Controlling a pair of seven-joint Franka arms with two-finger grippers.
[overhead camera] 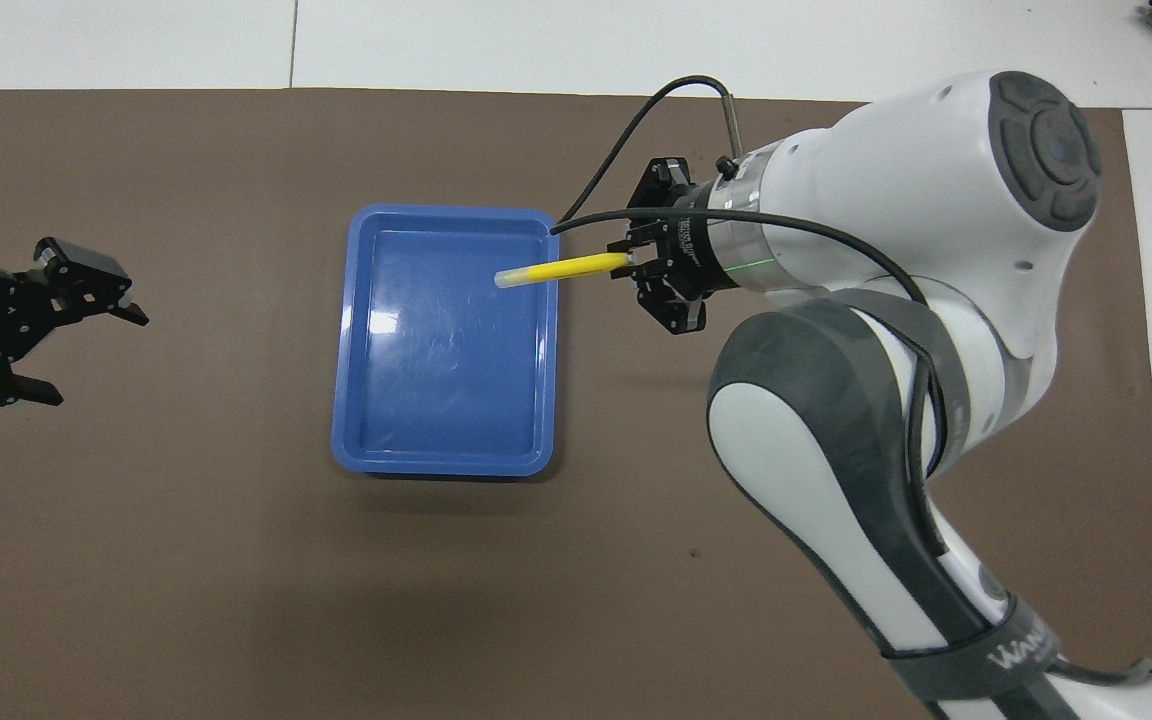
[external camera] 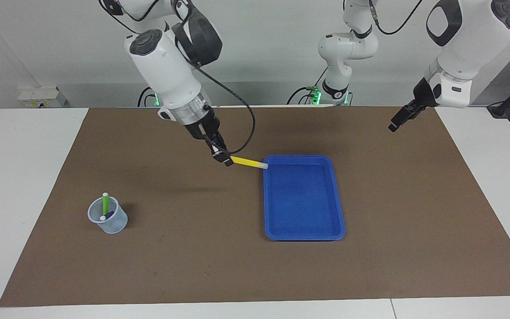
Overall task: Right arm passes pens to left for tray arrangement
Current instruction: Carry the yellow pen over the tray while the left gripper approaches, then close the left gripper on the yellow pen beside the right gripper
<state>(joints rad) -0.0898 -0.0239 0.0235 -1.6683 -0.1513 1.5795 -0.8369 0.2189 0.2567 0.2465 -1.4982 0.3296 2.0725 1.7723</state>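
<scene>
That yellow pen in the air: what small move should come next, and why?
Probably the left gripper should come in toward the yellow pen. Its jaws are open and empty, off past the tray, while the right gripper holds the pen out over the tray's edge.

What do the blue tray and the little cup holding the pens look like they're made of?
The tray looks like glossy moulded plastic: overhead lights glint off its floor, and its corners and low rim are rounded. The cup seems thin translucent plastic, since the green pen shows faintly through its bluish wall. Both are guesses from looks alone.
</scene>
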